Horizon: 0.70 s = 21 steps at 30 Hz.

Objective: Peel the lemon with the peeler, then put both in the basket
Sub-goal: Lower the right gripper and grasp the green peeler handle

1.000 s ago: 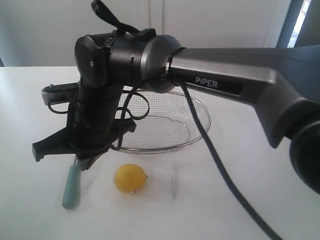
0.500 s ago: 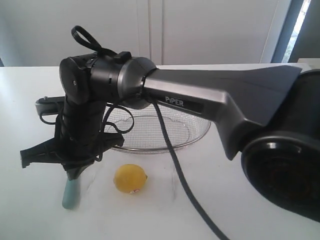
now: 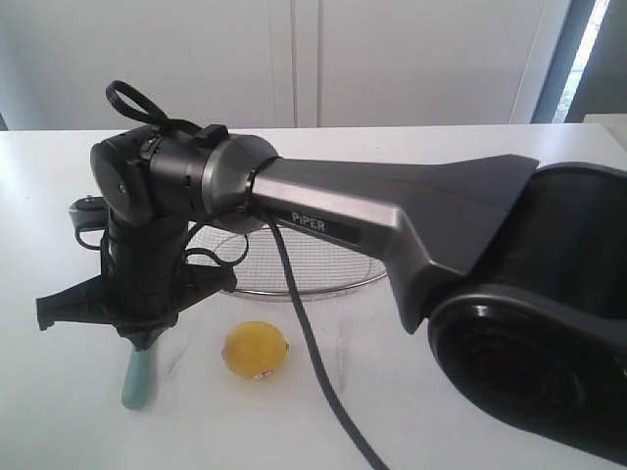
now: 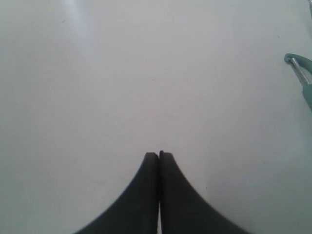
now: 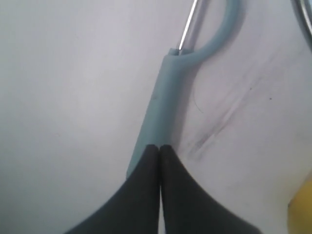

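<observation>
Right gripper (image 5: 159, 146), its matte black tapered fingers pressed together on nothing, is seen over the smooth teal plastic peeler (image 5: 163, 97), with the round yellow lemon (image 3: 255, 350) recorded at the peeler's 3 o'clock and the wire-mesh basket (image 3: 328, 291) at the lemon's 12.

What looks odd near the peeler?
Only faint dark scuffs on the table beside the peeler. The right gripper sits shut over its handle, not around it. Nothing spilled or damaged.
</observation>
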Each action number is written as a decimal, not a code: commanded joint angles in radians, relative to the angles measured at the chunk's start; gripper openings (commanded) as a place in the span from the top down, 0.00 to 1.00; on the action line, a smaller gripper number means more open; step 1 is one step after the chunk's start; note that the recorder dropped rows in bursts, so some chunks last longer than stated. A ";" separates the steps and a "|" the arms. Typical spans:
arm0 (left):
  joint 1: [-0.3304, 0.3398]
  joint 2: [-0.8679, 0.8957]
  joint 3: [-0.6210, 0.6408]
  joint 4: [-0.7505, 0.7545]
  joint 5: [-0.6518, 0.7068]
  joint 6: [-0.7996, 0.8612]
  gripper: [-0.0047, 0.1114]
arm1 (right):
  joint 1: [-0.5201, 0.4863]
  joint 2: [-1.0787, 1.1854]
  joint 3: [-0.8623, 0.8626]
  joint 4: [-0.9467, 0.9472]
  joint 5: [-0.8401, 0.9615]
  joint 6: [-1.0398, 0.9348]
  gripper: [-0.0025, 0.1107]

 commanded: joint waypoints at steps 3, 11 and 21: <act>0.002 0.000 0.010 0.006 0.007 -0.003 0.96 | 0.016 -0.003 -0.007 -0.007 -0.026 -0.011 0.98; 0.002 0.000 0.010 0.006 0.007 -0.003 0.96 | 0.018 -0.003 -0.007 -0.007 -0.030 -0.011 0.98; 0.002 0.000 0.010 0.006 0.007 -0.003 0.96 | 0.049 -0.003 -0.007 -0.089 -0.034 0.073 0.98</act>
